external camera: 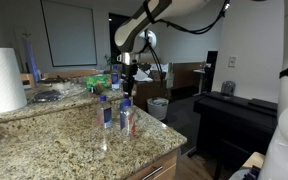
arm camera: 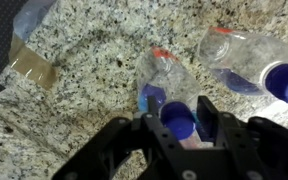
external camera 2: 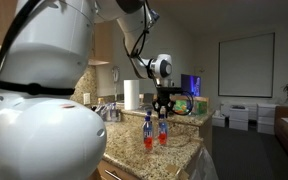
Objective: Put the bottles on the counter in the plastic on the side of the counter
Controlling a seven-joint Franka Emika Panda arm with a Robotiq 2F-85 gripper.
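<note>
The black two-fingered end effector (arm camera: 177,125) hovers over a small clear plastic water bottle with a blue cap (arm camera: 162,82). Its jaws are partly apart and flank the cap; whether they pinch it I cannot tell. The bottle stands upright on the speckled tan granite tabletop (external camera: 44,140). A second clear blue-capped bottle (arm camera: 239,55) stands just beside it, at two o'clock in the wrist view. The round waste bin lined with whitish plastic (external camera: 158,106) sits off the tabletop's edge, at three o'clock from the bottles in an exterior view. Such a bottle is probably light, thin-walled and slick, and would dent if squeezed. The stiff cap or neck looks the surest hold.
</note>
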